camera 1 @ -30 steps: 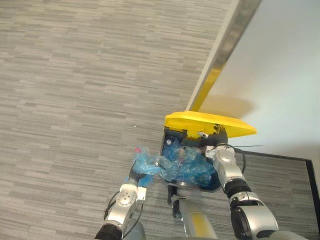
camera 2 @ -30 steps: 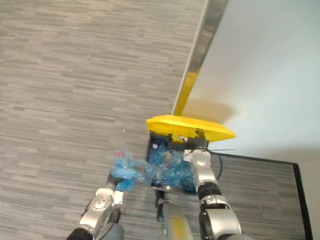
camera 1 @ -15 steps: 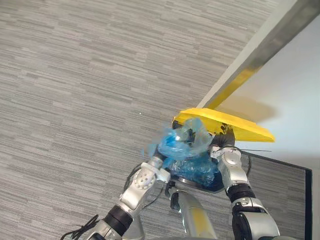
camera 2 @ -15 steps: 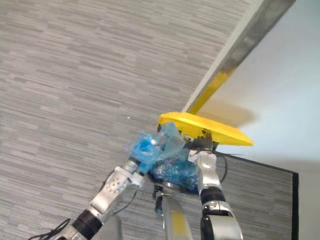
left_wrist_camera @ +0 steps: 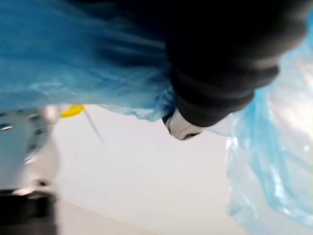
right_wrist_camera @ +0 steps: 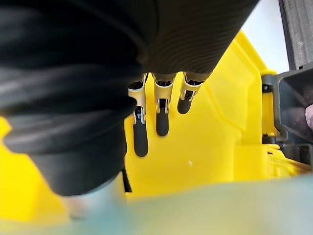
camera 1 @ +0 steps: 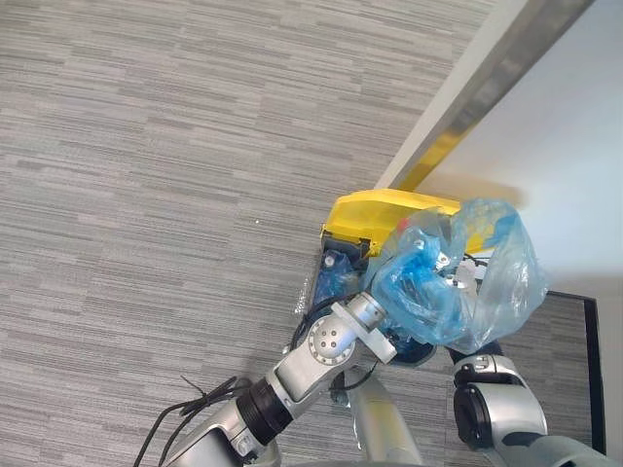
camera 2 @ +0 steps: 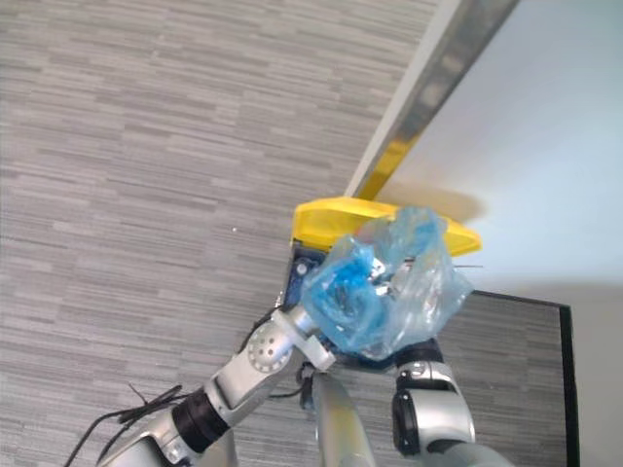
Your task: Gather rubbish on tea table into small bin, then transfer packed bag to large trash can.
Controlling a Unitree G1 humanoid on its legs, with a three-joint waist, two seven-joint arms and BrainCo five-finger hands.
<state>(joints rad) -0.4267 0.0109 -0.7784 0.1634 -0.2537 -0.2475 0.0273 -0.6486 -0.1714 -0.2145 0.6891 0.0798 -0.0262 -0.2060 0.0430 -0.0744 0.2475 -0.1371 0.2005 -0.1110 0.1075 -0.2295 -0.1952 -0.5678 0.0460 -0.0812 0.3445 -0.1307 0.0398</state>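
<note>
Since the packed blue bag [camera 1: 458,282] hangs right over the large trash can [camera 1: 329,272], the job looks close to its end: the gathering and the carry appear finished, while the drop into the can is not yet made. The left hand [left_wrist_camera: 215,58] is buried in the plastic, and it clutches the bag. The right hand [right_wrist_camera: 161,117] lies with straight, relaxed fingers flat against the yellow lid [camera 1: 375,212], apparently propping it up. Blue plastic already shows inside the can's dark mouth. The white wall [camera 1: 565,117] and its metal skirting [camera 1: 487,78] stand just behind on the right, and grey carpet [camera 1: 146,146] spreads left and far. Lid and bulging bag crowd the opening, which likely makes the drop tight
</note>
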